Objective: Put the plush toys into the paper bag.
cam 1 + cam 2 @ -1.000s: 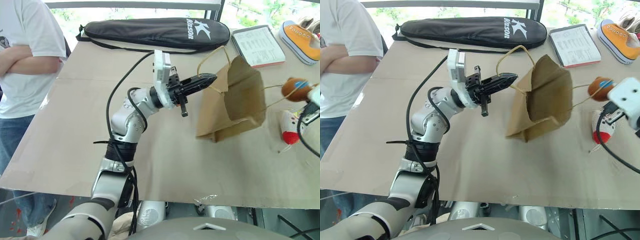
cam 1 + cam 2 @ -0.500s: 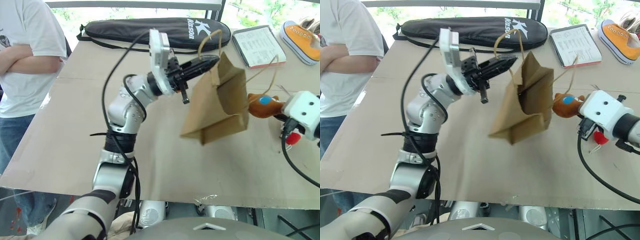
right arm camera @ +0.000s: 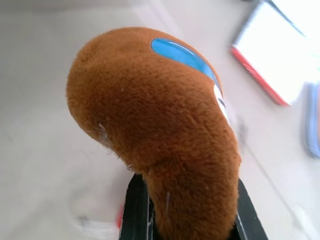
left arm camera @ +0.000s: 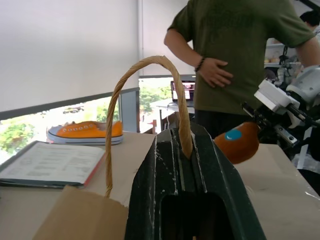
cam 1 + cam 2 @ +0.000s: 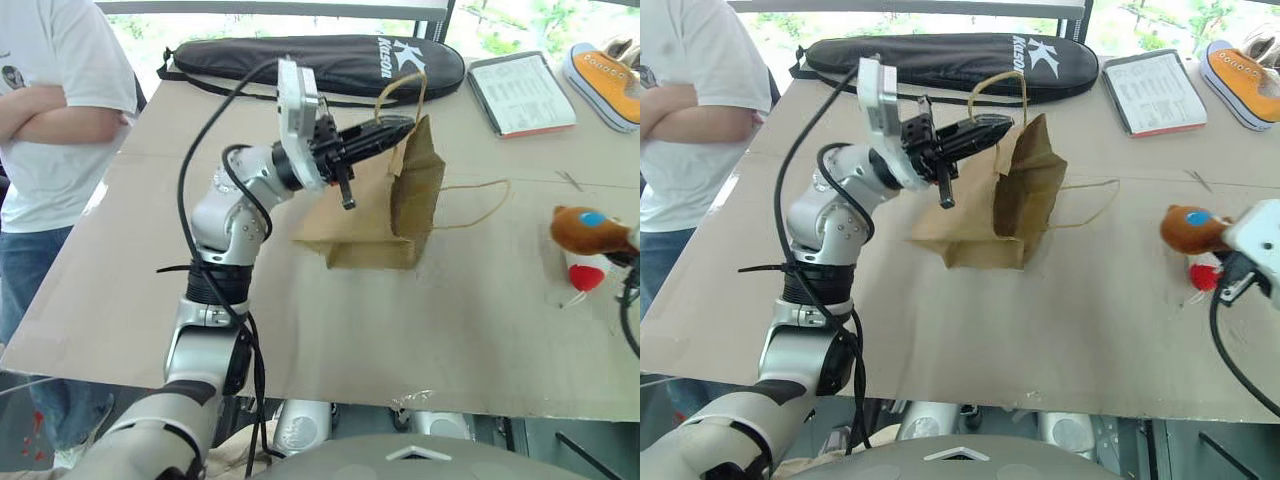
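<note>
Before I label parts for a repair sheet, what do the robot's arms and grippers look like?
The left arm is built of silver-grey rounded joint housings with black bands, and a black cable loops along it. Its wrist carries a white rectangular block. The left gripper has two slim black tapered fingers. The right gripper is black too, behind a white boxy wrist housing with a black cable.

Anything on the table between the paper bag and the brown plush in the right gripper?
Only the paper bag's loose handle loop; beyond it bare table up to the brown plush, per head views.
</note>
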You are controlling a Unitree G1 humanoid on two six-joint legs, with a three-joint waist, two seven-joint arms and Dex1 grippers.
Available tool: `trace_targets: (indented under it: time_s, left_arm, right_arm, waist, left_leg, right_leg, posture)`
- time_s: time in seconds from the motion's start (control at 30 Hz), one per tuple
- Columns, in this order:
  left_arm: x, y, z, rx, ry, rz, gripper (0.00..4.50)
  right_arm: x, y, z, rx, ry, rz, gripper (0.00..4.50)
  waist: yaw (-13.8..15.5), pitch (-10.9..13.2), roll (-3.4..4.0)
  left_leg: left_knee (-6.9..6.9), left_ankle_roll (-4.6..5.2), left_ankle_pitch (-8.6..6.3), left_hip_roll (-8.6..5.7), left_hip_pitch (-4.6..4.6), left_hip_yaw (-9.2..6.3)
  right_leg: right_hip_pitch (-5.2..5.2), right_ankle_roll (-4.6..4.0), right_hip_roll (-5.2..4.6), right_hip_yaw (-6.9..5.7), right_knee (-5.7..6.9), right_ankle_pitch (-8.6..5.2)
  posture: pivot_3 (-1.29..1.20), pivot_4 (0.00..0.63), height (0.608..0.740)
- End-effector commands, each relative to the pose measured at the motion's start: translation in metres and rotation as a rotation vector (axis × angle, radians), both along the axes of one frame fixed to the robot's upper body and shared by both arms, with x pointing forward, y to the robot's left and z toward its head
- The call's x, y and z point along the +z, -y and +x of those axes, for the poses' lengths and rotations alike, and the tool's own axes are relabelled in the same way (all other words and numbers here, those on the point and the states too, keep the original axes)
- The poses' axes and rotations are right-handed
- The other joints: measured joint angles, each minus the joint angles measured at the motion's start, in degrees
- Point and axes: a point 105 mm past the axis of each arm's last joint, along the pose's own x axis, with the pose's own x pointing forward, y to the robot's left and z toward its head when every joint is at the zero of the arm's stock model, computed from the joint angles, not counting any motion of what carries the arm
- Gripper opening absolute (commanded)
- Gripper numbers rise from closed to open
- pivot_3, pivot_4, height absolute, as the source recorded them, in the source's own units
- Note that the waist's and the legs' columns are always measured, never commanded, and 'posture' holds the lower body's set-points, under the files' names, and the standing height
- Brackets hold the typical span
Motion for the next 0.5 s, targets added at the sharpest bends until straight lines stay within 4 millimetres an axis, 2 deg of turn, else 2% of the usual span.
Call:
trace_targets:
  time_s: [0.03,0.17,0.3,0.5]
  left_arm:
    - [0.008,0.004,-0.009,-0.024,0.04,-0.019,0.0]
    - [0.002,0.006,-0.008,-0.03,0.031,-0.008,0.0]
    - [-0.003,0.009,-0.008,-0.037,0.014,-0.017,0.0]
    - [-0.006,0.008,-0.01,-0.02,0.003,-0.024,0.0]
  right_arm:
    - [0.027,-0.017,0.01,0.065,0.134,-0.051,0.03]
    - [0.035,-0.057,0.034,0.203,0.213,-0.031,0.03]
    - [0.027,-0.096,0.059,0.365,0.235,-0.078,0.03]
    - [0.015,-0.118,0.074,0.541,0.212,-0.216,0.03]
  waist:
    - [-0.6,0.0,0.01]
    - [-1.2,0.0,0.02]
    - [-0.9,0.0,0.02]
    - [-0.4,0.0,0.01]
  left_leg:
    - [0.0,0.0,0.0,0.01,0.02,0.01]
    - [-0.02,-0.01,0.0,0.04,0.03,-0.04]
    - [-0.05,-0.01,0.01,0.04,-0.08,-0.05]
    - [-0.04,0.0,0.0,0.01,-0.13,-0.04]
  right_leg:
    - [0.0,0.0,0.03,0.03,0.01,0.0]
    - [0.0,-0.01,0.11,0.01,0.03,0.0]
    - [-0.07,-0.02,0.08,0.01,-0.04,-0.01]
    - [-0.07,-0.01,0.0,-0.01,-0.08,-0.01]
  posture:
    - [0.0,0.15,0.74]
    - [0.0,0.15,0.74]
    - [0.0,0.15,0.74]
    - [0.0,0.15,0.74]
